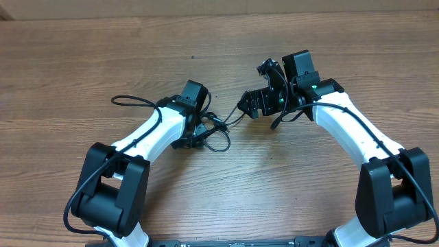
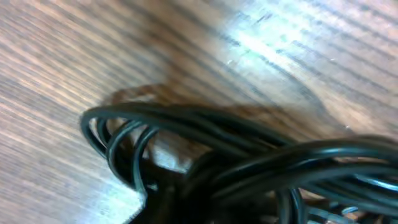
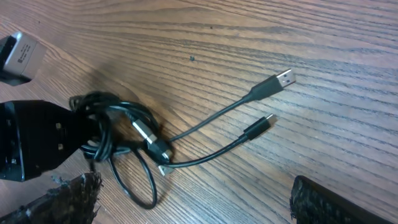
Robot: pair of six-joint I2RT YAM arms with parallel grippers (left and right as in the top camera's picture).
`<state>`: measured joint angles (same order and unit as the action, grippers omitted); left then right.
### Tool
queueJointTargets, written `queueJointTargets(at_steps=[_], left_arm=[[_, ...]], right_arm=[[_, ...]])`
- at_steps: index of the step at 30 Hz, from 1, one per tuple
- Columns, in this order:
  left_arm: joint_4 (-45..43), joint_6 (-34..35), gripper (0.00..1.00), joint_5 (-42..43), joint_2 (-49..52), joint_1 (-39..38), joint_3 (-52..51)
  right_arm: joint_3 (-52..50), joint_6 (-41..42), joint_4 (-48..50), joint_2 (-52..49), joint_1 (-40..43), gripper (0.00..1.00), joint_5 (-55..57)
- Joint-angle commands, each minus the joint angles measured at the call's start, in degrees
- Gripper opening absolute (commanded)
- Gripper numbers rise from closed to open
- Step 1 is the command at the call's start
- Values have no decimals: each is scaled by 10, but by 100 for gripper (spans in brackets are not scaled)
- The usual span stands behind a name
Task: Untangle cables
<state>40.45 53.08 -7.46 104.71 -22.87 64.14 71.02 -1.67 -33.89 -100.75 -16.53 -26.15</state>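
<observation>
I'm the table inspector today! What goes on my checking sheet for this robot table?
Surface: wooden table with streaky brown grain.
Job's things: thin black cables bunched in a tangle; two plug ends lie stretched out beside it.
Clutter: nothing seen.
Grippers: left gripper is at the tangle, its jaws hidden; right gripper has jaws wide open and holds nothing.
Cables: thicker black wires run along the arms.
Surroundings: nothing seen.
</observation>
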Motion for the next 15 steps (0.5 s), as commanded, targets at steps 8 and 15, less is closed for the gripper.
queueJointTargets(at_steps=[8,15], left_arm=[[4,-9,4,2,2,0,4],[4,-209,4,48,-62,0,18]], right_arm=[[13,2,3,10,-1,97,-5],[13,-7,-9,10,-1,97,-8]])
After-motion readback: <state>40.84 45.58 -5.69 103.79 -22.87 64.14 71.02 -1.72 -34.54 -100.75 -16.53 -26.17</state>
